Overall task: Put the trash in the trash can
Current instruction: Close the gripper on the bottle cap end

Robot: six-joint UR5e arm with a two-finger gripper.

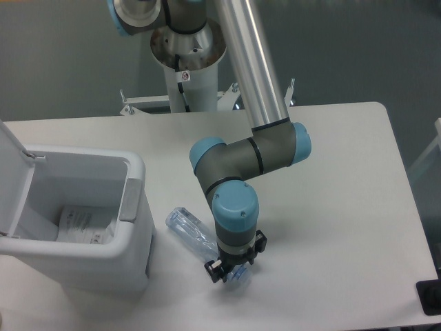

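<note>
Bottle (189,231): crushed, clear bluish plastic, lying on the white table (331,207) just beside the bin, one end under the gripper. Wrapper (83,225): crumpled, printed, lying inside the bin. Bin (131,234): boxy, white, lid (12,172) open, grey tab on its near side wall. Gripper (233,268): pointing down over the bottle's end farther from the bin, fingers either side of it; whether the jaws grip cannot be told.

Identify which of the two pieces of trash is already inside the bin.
The crumpled wrapper with printed labels: it lies at the bottom of the open white bin. The crushed bottle is on the table beside the bin, at the gripper.
</note>
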